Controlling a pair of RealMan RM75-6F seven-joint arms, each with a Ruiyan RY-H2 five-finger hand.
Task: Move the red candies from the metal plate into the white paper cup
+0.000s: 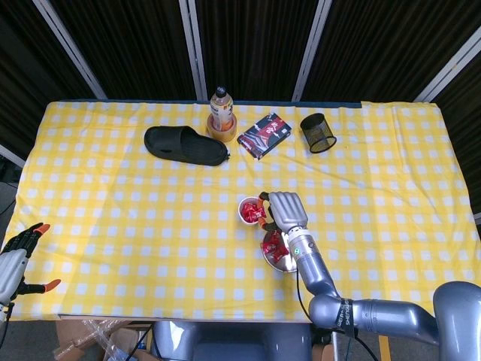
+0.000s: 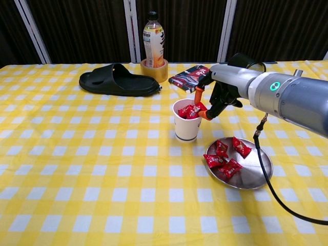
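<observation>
A white paper cup (image 2: 187,125) stands mid-table with red candies inside. To its right lies the metal plate (image 2: 252,174), with several red candies (image 2: 223,157) on its left half. My right hand (image 2: 219,96) hovers at the cup's right rim and pinches a red candy (image 2: 200,107) between thumb and finger, just over the opening. From the head view the right hand (image 1: 285,212) sits between the cup (image 1: 251,210) and the plate (image 1: 293,259). My left hand (image 1: 16,254) hangs off the table's near left edge, fingers apart and holding nothing.
A black slipper (image 2: 117,82) lies at the back left. Behind the cup stand a bottle (image 2: 154,37) on a tape roll (image 2: 155,70), a dark packet (image 2: 193,77) and a black mesh cup (image 2: 245,63). A yellow checked cloth covers the table.
</observation>
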